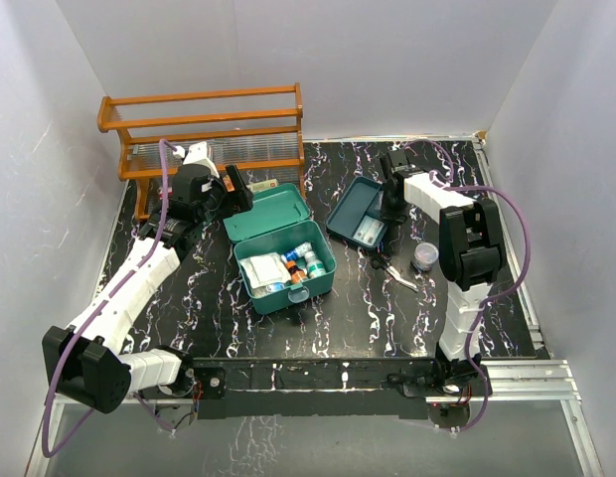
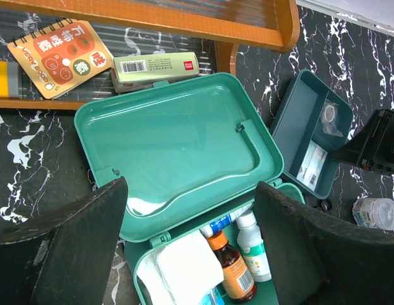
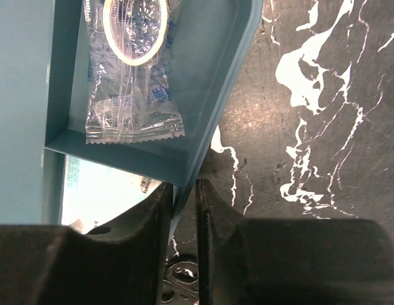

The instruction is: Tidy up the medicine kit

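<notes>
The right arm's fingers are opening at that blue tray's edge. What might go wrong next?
1. The right fingers are opening at the thin rim of the blue tray. If lifted, it may tilt or slip, spilling the loose sachet inside.
2. Carried toward the medicine kit, the tray could bump the raised lid or the open left fingers hovering there.
</notes>
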Controlling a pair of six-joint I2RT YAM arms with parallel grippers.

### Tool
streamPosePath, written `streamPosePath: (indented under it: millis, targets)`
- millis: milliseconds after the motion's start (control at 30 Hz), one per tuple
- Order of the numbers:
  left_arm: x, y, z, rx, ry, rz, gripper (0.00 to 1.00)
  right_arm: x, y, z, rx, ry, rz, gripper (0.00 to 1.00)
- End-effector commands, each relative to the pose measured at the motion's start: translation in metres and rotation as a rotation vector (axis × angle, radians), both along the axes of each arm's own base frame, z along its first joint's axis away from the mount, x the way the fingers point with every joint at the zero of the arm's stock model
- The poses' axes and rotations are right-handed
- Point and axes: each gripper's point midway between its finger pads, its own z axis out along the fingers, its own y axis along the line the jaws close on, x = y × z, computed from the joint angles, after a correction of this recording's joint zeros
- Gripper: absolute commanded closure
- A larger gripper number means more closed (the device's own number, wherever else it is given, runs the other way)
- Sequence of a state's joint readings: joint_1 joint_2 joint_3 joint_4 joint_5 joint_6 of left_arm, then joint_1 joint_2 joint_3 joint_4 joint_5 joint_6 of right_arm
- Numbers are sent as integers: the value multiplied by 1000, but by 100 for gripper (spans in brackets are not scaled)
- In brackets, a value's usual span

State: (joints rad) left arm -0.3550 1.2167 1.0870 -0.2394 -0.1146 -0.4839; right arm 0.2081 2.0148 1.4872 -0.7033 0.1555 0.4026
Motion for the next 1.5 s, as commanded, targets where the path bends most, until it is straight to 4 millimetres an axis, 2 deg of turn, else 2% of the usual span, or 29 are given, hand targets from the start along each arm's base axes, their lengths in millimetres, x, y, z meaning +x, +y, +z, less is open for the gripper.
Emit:
streamPosePath:
  millis: [0, 100, 200, 467, 667, 867, 1033, 1200, 1467]
  targets:
    - [4, 1, 19, -4, -47, -5, 20, 11, -8, 12, -46, -28, 72, 76]
    - [3, 1, 18, -5, -46, -7, 20, 16, -3, 32, -16, -66, 75, 67]
    - [2, 0, 18, -13, -46, -11, 20, 11, -4, 48, -3, -87, 35, 57]
    - [2, -8, 13, -58, -47, -29, 20, -52, -4, 64, 78, -84, -7, 47]
    - [-1, -14, 8, -95, -36, -45, 20, -96, 3, 37, 145, -5, 5, 48]
    - [-8, -12, 5, -106, -25, -41, 20, -105, 12, 18, 196, 37, 27, 53]
    - [-10, -10, 4, -104, -24, -30, 20, -110, 15, 1, 199, 71, 68, 49]
    - [-9, -11, 3, -108, -23, -29, 20, -123, 21, -15, 230, 129, 83, 47]
    - [-8, -11, 2, -99, -19, -32, 20, -152, 29, -15, 246, 196, 59, 46]
